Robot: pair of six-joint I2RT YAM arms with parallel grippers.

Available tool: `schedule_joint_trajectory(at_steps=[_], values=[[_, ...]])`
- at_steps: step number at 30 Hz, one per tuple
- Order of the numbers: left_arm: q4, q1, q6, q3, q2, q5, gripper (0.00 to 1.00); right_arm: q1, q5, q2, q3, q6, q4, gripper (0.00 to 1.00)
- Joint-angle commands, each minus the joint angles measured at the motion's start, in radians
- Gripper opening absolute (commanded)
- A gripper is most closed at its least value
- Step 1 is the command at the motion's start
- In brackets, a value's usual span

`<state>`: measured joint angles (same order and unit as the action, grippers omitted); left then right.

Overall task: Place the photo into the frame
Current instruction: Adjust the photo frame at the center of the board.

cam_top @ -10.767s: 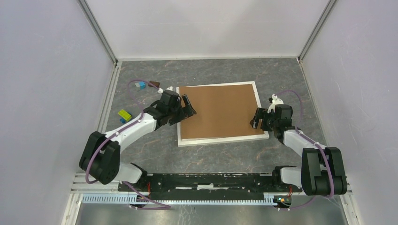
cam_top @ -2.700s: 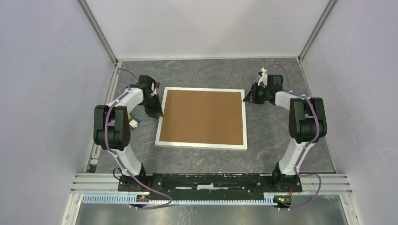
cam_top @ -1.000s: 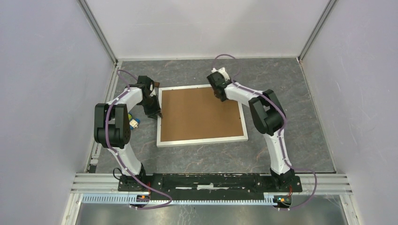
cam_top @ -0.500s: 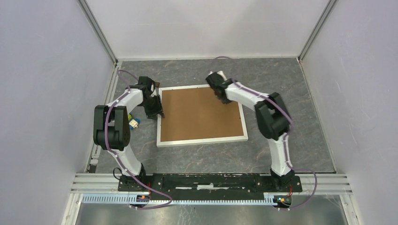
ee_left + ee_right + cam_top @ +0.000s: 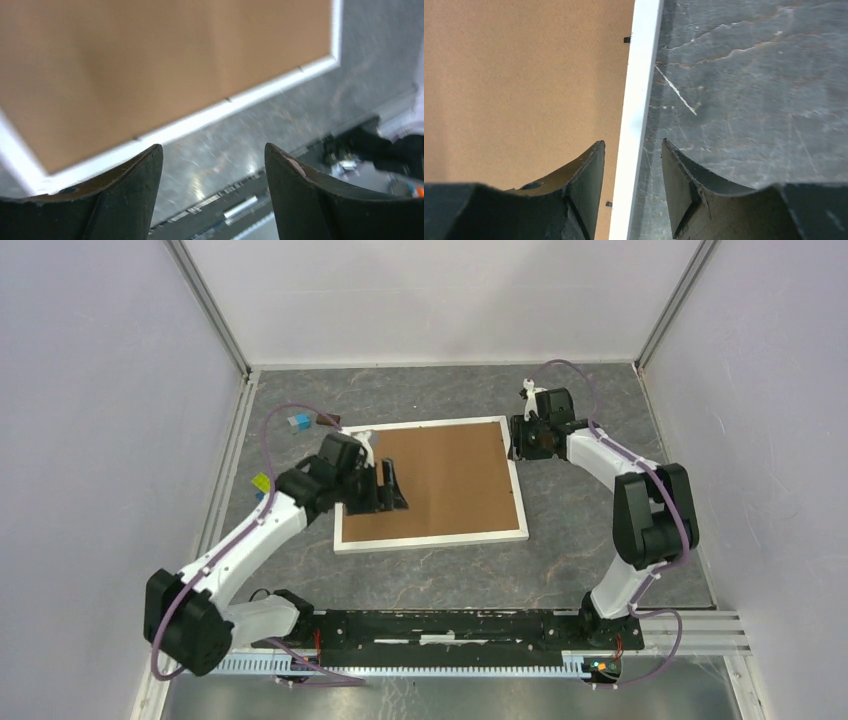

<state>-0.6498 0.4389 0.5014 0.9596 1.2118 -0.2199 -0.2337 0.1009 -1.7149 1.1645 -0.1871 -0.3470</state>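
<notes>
The white frame [image 5: 430,540] lies face down on the table with the plain brown backing board [image 5: 450,475] in it. The photo is not visible in any view. My left gripper [image 5: 395,490] is open and empty, hovering over the left part of the board. In the left wrist view [image 5: 214,147] the frame's white edge [image 5: 200,120] and the board [image 5: 150,65] lie beyond its fingers. My right gripper [image 5: 518,440] is at the frame's far right edge. In the right wrist view [image 5: 633,144] its open jaws straddle the white edge [image 5: 641,75], with the board [image 5: 524,75] to the left.
Small blocks lie left of the frame: a blue one [image 5: 298,421], a brown one [image 5: 328,420] and a yellow-green one [image 5: 262,483]. White walls close in the grey marbled table on three sides. The black arm rail [image 5: 440,625] runs along the near edge.
My left gripper has moved from the frame's left edge to over the board. My right gripper has moved to the frame's far right edge.
</notes>
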Motion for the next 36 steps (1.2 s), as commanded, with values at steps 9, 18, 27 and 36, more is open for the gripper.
schedule_joint_trajectory(at_steps=[9, 18, 27, 36], values=[[0.292, 0.417, 0.641, -0.354, -0.269, 0.17, 0.81, 0.023, 0.081, -0.058, -0.142, -0.017, 0.194, 0.44], [0.478, 0.519, 0.823, -0.454, -0.149, 0.24, 0.82, 0.02, 0.035, 0.09, -0.407, -0.079, 0.246, 0.24], [0.569, 0.523, 1.003, -0.643, -0.25, 0.4, 0.77, -0.039, 0.038, 0.477, -0.798, -0.194, 0.287, 0.2], [0.401, 0.523, 1.088, -0.653, -0.341, 0.61, 0.68, -0.036, -0.087, 0.583, -0.611, -0.167, 0.059, 0.6]])
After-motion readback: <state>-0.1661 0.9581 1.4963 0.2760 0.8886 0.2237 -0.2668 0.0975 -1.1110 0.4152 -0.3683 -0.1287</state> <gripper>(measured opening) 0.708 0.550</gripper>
